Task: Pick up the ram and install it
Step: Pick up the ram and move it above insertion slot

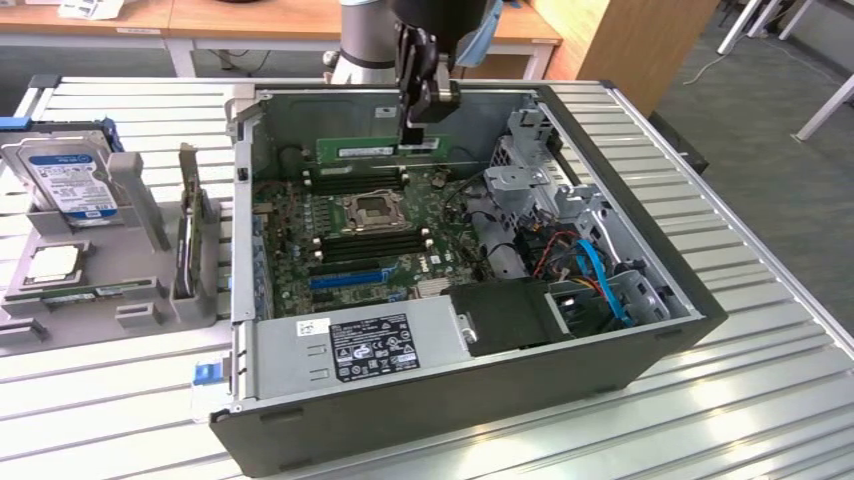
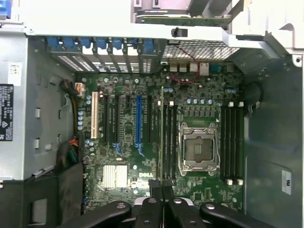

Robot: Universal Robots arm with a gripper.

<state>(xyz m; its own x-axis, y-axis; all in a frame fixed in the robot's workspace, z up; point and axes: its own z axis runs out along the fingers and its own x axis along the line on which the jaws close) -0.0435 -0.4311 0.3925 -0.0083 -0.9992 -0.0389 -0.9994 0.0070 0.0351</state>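
My gripper [image 1: 416, 132] hangs over the open computer case [image 1: 467, 420] and is shut on the ram [image 1: 360, 150], a narrow green stick held level above the motherboard [image 1: 300, 215]. In the wrist view the ram [image 2: 162, 133] appears edge-on as a thin line running out from the black fingertips [image 2: 156, 190]. It lines up just beside the pair of black memory slots [image 2: 170, 142] between the CPU socket [image 2: 197, 149] and the blue slot [image 2: 138, 118]. The stick is still above the board, not touching a slot. Another pair of black slots [image 2: 231, 142] lies on the socket's other side.
A grey parts tray on the exterior view's left holds a hard drive [image 1: 67, 175], a CPU [image 1: 54, 262] and an upright expansion card [image 1: 195, 235]. Inside the case, the power supply [image 1: 360, 345] sits at the near end. A drive cage with cables [image 1: 567, 235] fills the right side.
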